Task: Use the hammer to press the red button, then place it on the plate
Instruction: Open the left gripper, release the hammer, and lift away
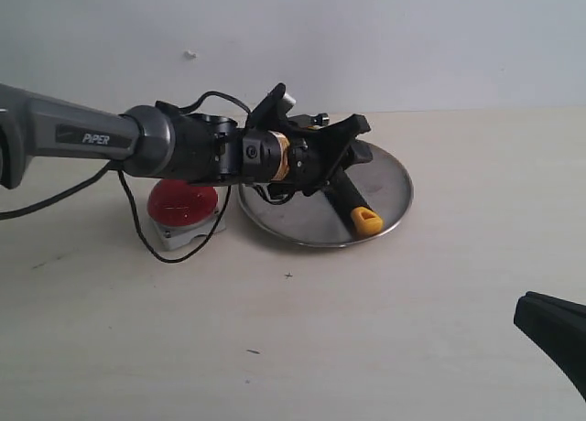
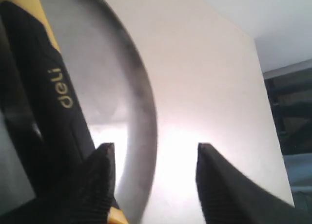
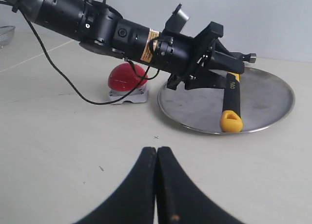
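Pale table is carrying the plate; the head-heavy, rigid hammer is lying there, best grasped at its rubber grip, left gripper released, right gripper clenched empty.

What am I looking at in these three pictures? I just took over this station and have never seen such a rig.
It is a robot with two arms, each ending in a two-fingered gripper. One picture comes from a camera off the arms; the other two come from a camera on each wrist.

On the pale table stand a glossy red dome-shaped button on a grey base and a round silver metal plate. A small claw hammer with a black and yellow handle lies on the plate.

The left gripper hangs over the plate, jaws apart, with the hammer beside one finger and not clamped. The right gripper is shut, holds nothing, and waits away from the plate.
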Action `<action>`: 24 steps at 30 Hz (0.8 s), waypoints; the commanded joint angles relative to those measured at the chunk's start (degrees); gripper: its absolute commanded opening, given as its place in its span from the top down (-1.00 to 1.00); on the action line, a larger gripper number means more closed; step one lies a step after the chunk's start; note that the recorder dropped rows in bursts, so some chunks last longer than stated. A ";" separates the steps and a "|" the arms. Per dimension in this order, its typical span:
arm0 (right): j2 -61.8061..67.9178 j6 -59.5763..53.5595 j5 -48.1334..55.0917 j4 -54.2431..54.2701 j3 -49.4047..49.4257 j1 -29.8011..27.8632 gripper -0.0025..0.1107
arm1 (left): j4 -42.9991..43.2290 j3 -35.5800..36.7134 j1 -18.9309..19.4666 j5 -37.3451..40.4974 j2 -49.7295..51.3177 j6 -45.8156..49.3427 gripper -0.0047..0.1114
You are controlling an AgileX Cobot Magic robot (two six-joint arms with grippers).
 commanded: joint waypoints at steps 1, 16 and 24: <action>-0.25 -0.19 0.15 0.21 0.26 -0.24 0.96 | 9.12 2.97 0.18 -3.68 -5.62 -5.84 0.44; -0.25 -0.19 0.15 0.21 0.26 -0.24 0.96 | 0.58 43.71 -0.59 -7.52 -49.84 20.31 0.92; -0.25 -0.19 0.15 0.21 0.26 -0.24 0.96 | 3.88 57.18 -0.59 -7.52 -75.89 20.13 0.92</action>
